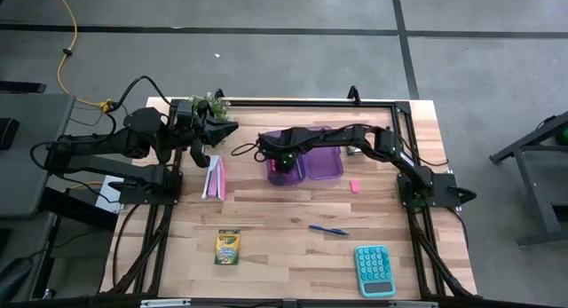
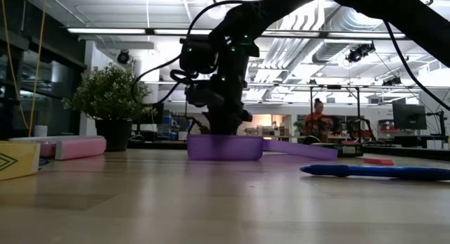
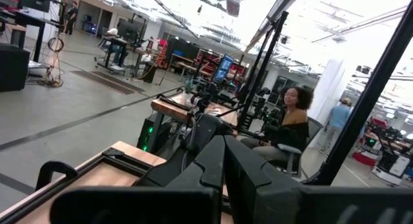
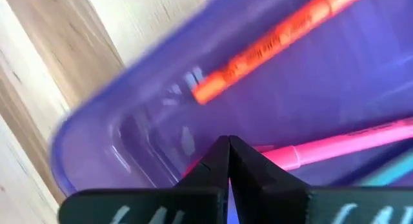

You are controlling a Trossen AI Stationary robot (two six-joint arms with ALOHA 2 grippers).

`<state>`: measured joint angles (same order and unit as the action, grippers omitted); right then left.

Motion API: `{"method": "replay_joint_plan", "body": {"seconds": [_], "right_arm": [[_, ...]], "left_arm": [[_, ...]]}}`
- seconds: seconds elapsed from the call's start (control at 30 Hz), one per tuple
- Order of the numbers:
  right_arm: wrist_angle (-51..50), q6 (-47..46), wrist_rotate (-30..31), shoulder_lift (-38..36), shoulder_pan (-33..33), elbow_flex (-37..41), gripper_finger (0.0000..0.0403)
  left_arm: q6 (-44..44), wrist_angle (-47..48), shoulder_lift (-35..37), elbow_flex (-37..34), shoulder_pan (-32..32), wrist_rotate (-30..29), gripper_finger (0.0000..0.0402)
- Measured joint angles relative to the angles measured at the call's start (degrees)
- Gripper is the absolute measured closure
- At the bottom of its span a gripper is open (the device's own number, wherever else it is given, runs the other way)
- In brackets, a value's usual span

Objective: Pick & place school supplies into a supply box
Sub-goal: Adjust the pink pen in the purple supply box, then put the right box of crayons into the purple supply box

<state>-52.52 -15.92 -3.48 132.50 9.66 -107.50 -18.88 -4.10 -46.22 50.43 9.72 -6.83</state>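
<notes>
Supply box point(image 1: 324, 164) holding pens point(image 4: 277, 40), right pincer point(image 4: 227, 161) closed inside, left pincer point(image 1: 232, 127) closed

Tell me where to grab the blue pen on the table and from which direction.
Grip the blue pen at mid-barrel, coming straight down from above. It lies flat and alone on bare wood, so the fingers should straddle its thin width, set across its length.

- Two matte black jointed arms, left arm point(image 1: 106, 148) and right arm point(image 1: 390, 153), both slim and angular
- Black cables loop beside them
- Dark wedge-shaped fingers point(image 4: 248, 169) taper to points
</notes>
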Motion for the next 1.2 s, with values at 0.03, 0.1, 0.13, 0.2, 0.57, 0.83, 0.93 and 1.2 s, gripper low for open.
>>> {"method": "replay_joint_plan", "body": {"seconds": [0.03,0.1,0.13,0.2,0.57,0.83,0.93,1.2], "right_arm": [[-0.93,0.8,0.15,-0.01,0.05,0.0,0.0403],[-2.68,2.28,1.67,-0.01,0.05,0.0,0.0403],[-3.53,2.98,2.63,-0.01,0.06,0.0,0.0403],[-4.9,4.02,3.39,0.05,0.25,0.0,0.0403],[-6.67,7.47,3.48,0.05,0.95,-0.77,0.0403],[-5.51,14.37,3.7,-10.35,0.82,3.05,0.0403],[1.58,14.51,3.24,-18.85,0.82,12.78,0.0403],[36.19,6.45,-2.62,-49.34,-0.27,46.81,0.0403]], "left_arm": [[-0.02,-0.02,0.0,0.0,0.0,0.0,0.0401],[-0.04,-0.02,0.0,0.0,0.0,0.0,0.0401],[-0.03,-0.02,0.0,0.0,0.0,0.0,0.0401],[-0.02,-0.02,0.0,0.0,0.0,0.0,0.0401],[0.0,-0.02,0.0,0.0,0.0,0.0,0.0401],[0.44,-0.02,0.0,0.0,0.0,0.09,0.0401],[0.44,0.03,0.0,0.0,0.0,0.11,0.0401],[3.3,1.48,0.01,0.0,0.0,0.09,0.0401]]}}
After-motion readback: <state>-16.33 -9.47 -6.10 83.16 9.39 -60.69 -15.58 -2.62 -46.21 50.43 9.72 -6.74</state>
